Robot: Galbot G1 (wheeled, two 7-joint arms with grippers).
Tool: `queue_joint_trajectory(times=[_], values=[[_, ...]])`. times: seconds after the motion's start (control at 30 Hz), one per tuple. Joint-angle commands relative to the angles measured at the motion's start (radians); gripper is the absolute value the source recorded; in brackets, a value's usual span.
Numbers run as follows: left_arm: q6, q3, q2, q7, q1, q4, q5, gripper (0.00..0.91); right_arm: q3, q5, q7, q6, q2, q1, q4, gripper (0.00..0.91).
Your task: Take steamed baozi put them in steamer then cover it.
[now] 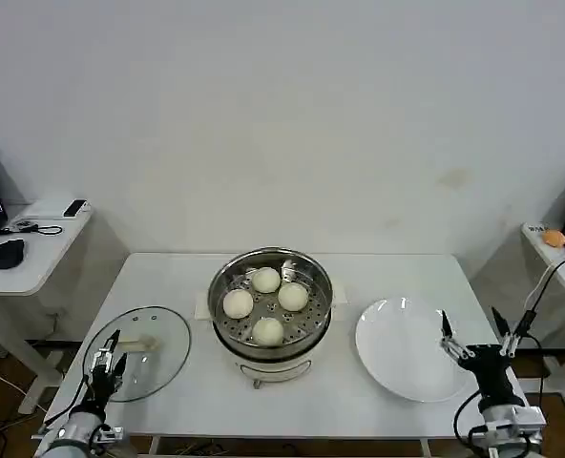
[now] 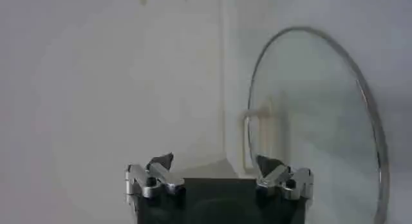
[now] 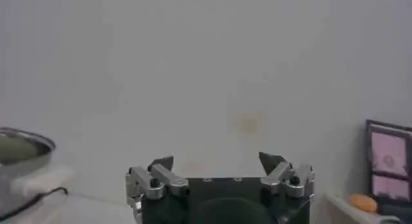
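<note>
Head view: four baozi (image 1: pixel 266 303) sit in the steamer (image 1: pixel 270 286) mid-frame on the white table (image 1: pixel 168 277); the cover (image 1: pixel 139 353) lies lower left. The left wrist view shows the left gripper (image 2: pixel 214 162) spread empty by the cover's beige handle (image 2: pixel 257 138); the right gripper (image 3: pixel 217 161) gapes empty before a wall.

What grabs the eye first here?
The steel steamer at table centre, uncovered, with four baozi inside. Its glass cover lies flat to the left, by the open left hand; an empty white plate sits right, near the open right hand.

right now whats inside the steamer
Four buns sit on the perforated tray inside the steamer, uncovered. The lid lies on the table by the left gripper. Whatever is beneath the tray is hidden.
</note>
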Motion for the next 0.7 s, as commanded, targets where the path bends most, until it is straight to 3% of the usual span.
queue_joint_trajectory(times=[0.03,0.6,0.63,0.67,0.7], values=[[-0.01,0.06,0.033,0.005,-0.122,0.079,0.056,0.907,0.033,-0.017,0.003,0.013,0.033,-0.038,-0.003,0.907],[-0.003,0.115,0.025,0.015,-0.236,0.184,0.044,0.907,0.05,-0.04,0.001,0.037,0.054,-0.064,-0.005,0.907],[-0.004,0.113,0.025,0.018,-0.238,0.189,0.042,0.554,0.05,-0.04,0.001,0.039,0.055,-0.066,-0.005,0.907],[-0.004,0.114,0.027,0.018,-0.241,0.194,0.039,0.343,0.05,-0.043,0.001,0.041,0.055,-0.066,-0.005,0.907],[-0.005,0.114,0.028,0.018,-0.242,0.196,0.037,0.0,0.05,-0.043,0.001,0.041,0.056,-0.066,-0.005,0.907]])
